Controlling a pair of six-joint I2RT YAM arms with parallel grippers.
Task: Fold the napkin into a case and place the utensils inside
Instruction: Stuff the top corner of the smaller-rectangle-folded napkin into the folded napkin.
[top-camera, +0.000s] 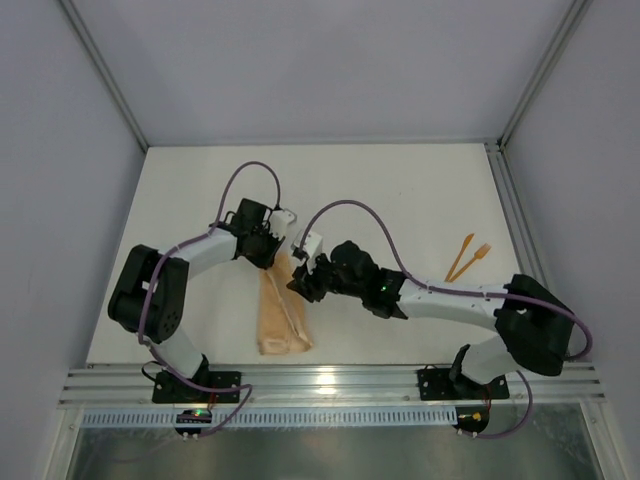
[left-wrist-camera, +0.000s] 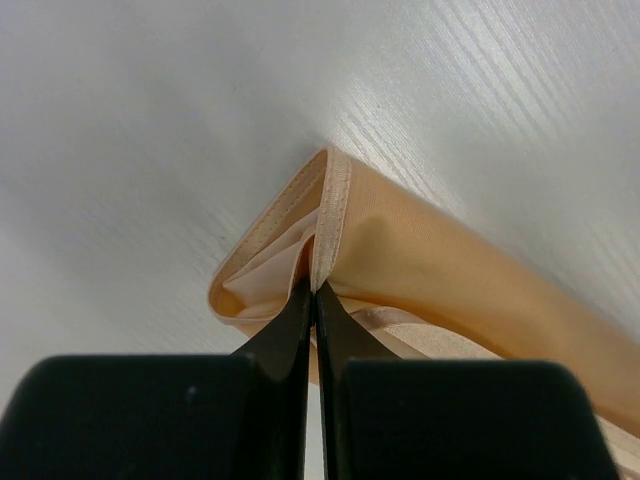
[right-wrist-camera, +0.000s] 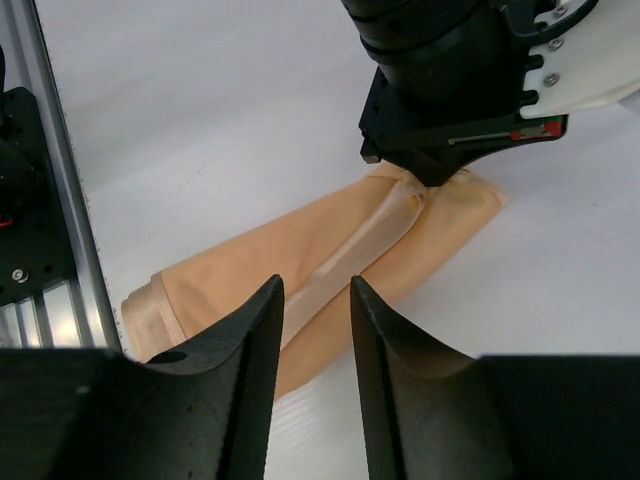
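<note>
White table (top-camera: 400, 200): left claw (left-wrist-camera: 315, 285) pinches case (top-camera: 283, 320) at far edge; right claw (right-wrist-camera: 315, 300) spread nearby.

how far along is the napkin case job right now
Done: the peach-orange cloth napkin is folded into a narrow strip. In hand: the left fingers are shut on a hem at its far end, while the right fingers hang open above it, holding nothing. Left: the bright-orange plastic utensils lie on the white table off to the right, none inside the cloth.
</note>
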